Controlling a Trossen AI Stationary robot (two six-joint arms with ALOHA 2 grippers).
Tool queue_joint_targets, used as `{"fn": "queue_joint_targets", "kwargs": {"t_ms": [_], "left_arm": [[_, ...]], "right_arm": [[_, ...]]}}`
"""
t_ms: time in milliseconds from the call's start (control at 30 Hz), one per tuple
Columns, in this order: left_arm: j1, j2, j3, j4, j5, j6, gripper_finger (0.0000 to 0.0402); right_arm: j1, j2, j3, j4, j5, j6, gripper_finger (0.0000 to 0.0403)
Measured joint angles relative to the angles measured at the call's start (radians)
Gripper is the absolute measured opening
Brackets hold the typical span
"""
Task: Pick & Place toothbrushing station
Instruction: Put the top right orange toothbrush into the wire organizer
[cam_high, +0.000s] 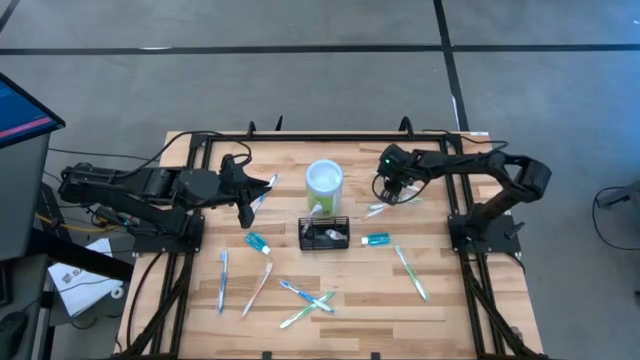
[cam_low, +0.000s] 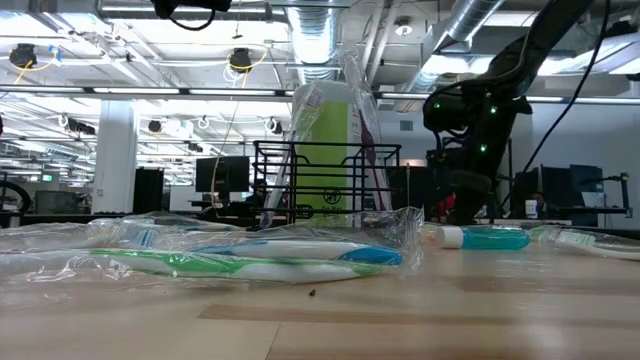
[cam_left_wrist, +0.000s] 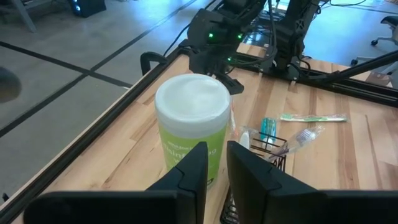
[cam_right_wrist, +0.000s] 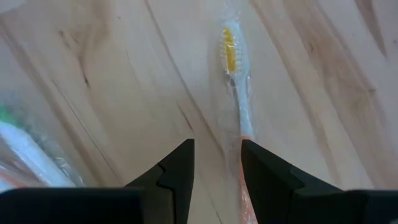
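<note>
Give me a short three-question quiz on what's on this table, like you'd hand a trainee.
1. True or false: the black wire caddy stands beside the lime-green wipes tub.
2. What lies under the right gripper? A) a wrapped toothbrush B) a spoon C) a sponge
3. Fill in: the left gripper faces the ____.

Key
1. True; the two stand close together mid-table.
2. A; it has yellow bristles and lies on the wood between the open fingers.
3. Wipes tub; its fingers, a narrow gap apart, hold nothing.
</note>
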Motion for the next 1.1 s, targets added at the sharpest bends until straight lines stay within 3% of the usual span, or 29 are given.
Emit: {"fn": "queue_joint_targets", "kwargs": {"t_ms": [1100], "left_arm": [[0.000, 0.027, -0.001, 0.004, 0.003, 0.000, 0.0053]], "right_arm": [[-0.049, -0.007, 0.018, -0.010, -0.029, -0.086, 0.0123]]}}
